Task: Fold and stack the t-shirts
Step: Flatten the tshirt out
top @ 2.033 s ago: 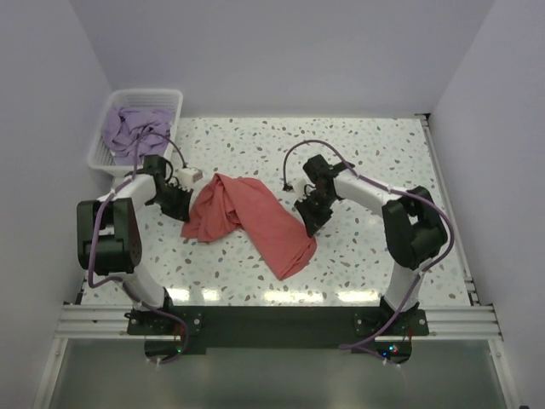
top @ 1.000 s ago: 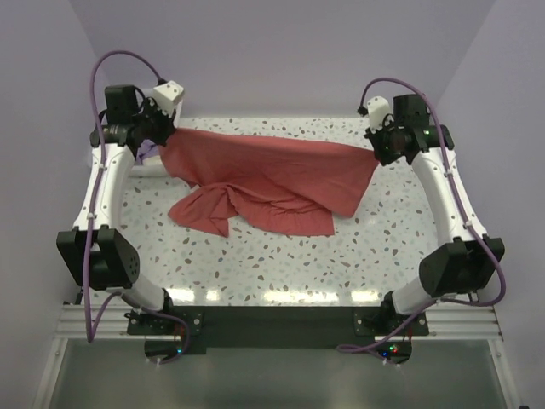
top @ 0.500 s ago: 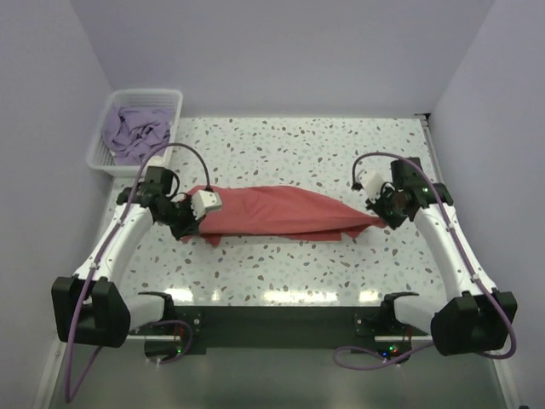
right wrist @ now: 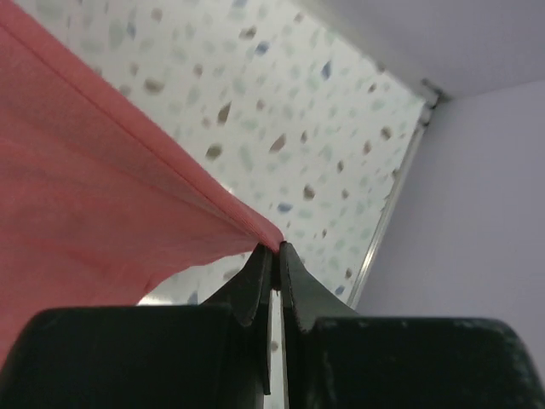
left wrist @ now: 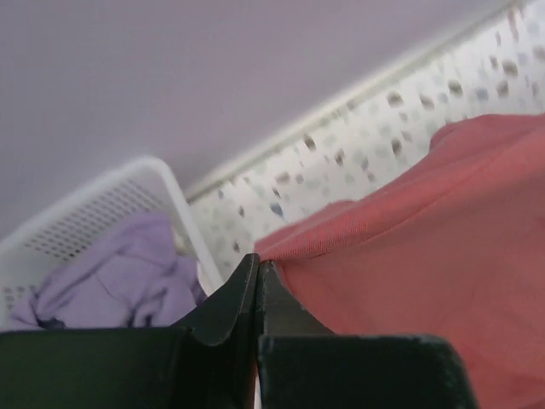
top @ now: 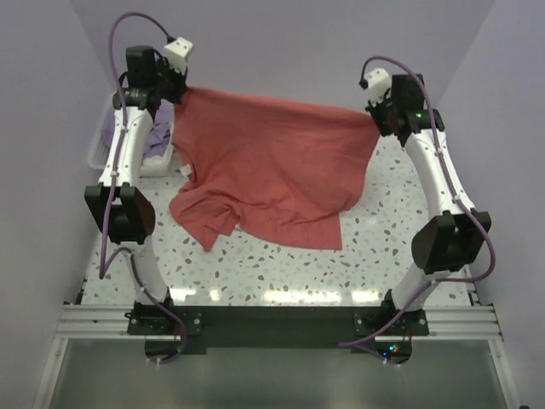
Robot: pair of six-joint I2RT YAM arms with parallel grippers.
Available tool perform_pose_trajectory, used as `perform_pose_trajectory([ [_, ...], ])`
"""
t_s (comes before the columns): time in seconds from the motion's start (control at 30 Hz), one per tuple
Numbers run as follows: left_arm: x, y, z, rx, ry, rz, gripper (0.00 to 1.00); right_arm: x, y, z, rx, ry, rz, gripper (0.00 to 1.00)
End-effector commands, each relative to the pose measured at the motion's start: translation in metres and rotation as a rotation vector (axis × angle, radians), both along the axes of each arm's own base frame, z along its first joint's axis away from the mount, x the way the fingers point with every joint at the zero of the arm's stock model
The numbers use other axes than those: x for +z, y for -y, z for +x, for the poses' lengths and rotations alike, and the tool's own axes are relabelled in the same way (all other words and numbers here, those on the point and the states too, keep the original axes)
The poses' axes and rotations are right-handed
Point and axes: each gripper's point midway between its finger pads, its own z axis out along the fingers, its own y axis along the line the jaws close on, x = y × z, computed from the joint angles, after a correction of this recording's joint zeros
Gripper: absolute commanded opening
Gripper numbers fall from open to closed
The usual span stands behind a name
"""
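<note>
Arms lifted again: left end effector (top: 180, 90) and right end effector (top: 380, 118) pinch the coral-red t-shirt (top: 272, 162); keep it taut, lower evenly.

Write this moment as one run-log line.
left hand, right hand: shut on red shirt | red shirt: spread, lower part on table | purple shirt: in basket

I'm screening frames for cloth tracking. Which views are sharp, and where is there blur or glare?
Top external: sharp, evenly lit; the coral-red shirt casts a soft shadow on the table, with glare streaks at its near edge. Left wrist: the basket and lavender shirt are out of focus. Right wrist: speckles soft, shirt edge crisper.
</note>
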Motion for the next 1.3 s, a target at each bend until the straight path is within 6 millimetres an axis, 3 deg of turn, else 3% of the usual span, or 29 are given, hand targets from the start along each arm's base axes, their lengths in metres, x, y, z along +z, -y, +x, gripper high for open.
perform_pose_trajectory([
  [0.0,0.134,-0.028,0.047,0.226,0.380,-0.220,0.00,0.116,0.021,0.052,-0.202,0.410,0.101,0.00],
  [0.03,0.173,-0.033,0.051,0.223,0.518,-0.254,0.00,0.157,0.025,0.059,-0.238,0.539,0.142,0.00],
  [0.1,0.223,-0.035,0.039,0.228,0.679,-0.329,0.00,0.195,0.032,0.063,-0.281,0.658,0.174,0.00],
  [0.13,0.265,-0.039,0.021,0.205,0.858,-0.350,0.00,0.231,0.038,0.061,-0.306,0.768,0.212,0.00],
  [0.27,0.322,-0.046,-0.008,0.200,1.083,-0.366,0.00,0.301,0.044,0.039,-0.302,0.989,0.238,0.00],
  [0.33,0.339,-0.052,-0.018,0.193,1.129,-0.358,0.00,0.307,0.043,0.035,-0.276,1.023,0.234,0.00],
  [0.4,0.338,-0.048,-0.023,0.147,1.128,-0.335,0.00,0.308,0.037,0.028,-0.230,1.023,0.222,0.00],
  [0.43,0.325,-0.042,-0.028,0.104,1.103,-0.319,0.00,0.286,0.038,0.034,-0.227,0.979,0.198,0.00],
  [0.5,0.305,-0.033,-0.036,0.043,1.056,-0.279,0.00,0.265,0.039,0.030,-0.216,0.937,0.162,0.00],
  [0.53,0.272,-0.020,-0.044,-0.023,0.972,-0.257,0.00,0.240,0.039,0.023,-0.201,0.889,0.126,0.00],
  [0.6,0.235,-0.012,-0.058,-0.071,0.913,-0.185,0.00,0.215,0.031,0.011,-0.139,0.837,0.104,0.00],
  [0.63,0.193,-0.009,-0.075,-0.086,0.833,-0.159,0.00,0.191,0.031,-0.004,-0.104,0.795,0.052,0.00],
  [0.67,0.170,-0.009,-0.083,-0.087,0.790,-0.122,0.00,0.176,0.028,-0.010,-0.074,0.767,0.029,0.00],
  [0.7,0.127,-0.011,-0.100,-0.081,0.694,-0.065,0.00,0.133,0.026,-0.017,-0.034,0.658,-0.012,0.00],
  [0.77,0.084,-0.015,-0.118,-0.073,0.580,-0.008,0.00,0.115,0.024,-0.039,0.008,0.597,-0.037,0.00],
  [0.8,0.045,-0.018,-0.129,-0.070,0.488,0.029,0.00,0.093,0.025,-0.046,0.013,0.545,-0.052,0.00],
  [0.83,0.052,-0.022,-0.144,-0.043,0.505,0.039,0.00,0.084,0.025,-0.053,0.015,0.513,-0.054,0.00],
  [0.87,0.049,-0.021,-0.150,-0.041,0.492,0.041,0.00,0.090,0.025,-0.059,0.017,0.523,-0.053,0.00],
  [0.97,0.076,-0.021,-0.164,-0.011,0.502,-0.005,0.00,0.111,0.027,-0.060,-0.012,0.559,-0.033,0.00],
  [1.0,0.104,-0.020,-0.167,0.003,0.540,-0.032,0.00,0.143,0.028,-0.061,-0.034,0.616,-0.014,0.00],
  [1.07,0.140,-0.027,-0.170,0.072,0.608,-0.074,0.00,0.167,0.033,-0.060,-0.078,0.656,-0.003,0.00],
  [1.1,0.177,-0.028,-0.176,0.085,0.686,-0.084,0.00,0.202,0.034,-0.065,-0.093,0.731,0.020,0.00],
  [1.17,0.211,-0.035,-0.181,0.134,0.760,-0.111,0.00,0.234,0.036,-0.069,-0.116,0.798,0.034,0.00],
  [1.2,0.256,-0.035,-0.193,0.144,0.876,-0.142,0.00,0.263,0.037,-0.074,-0.135,0.863,0.058,0.00],
  [1.27,0.290,-0.040,-0.205,0.179,0.966,-0.177,0.00,0.294,0.043,-0.082,-0.171,0.944,0.071,0.00],
])
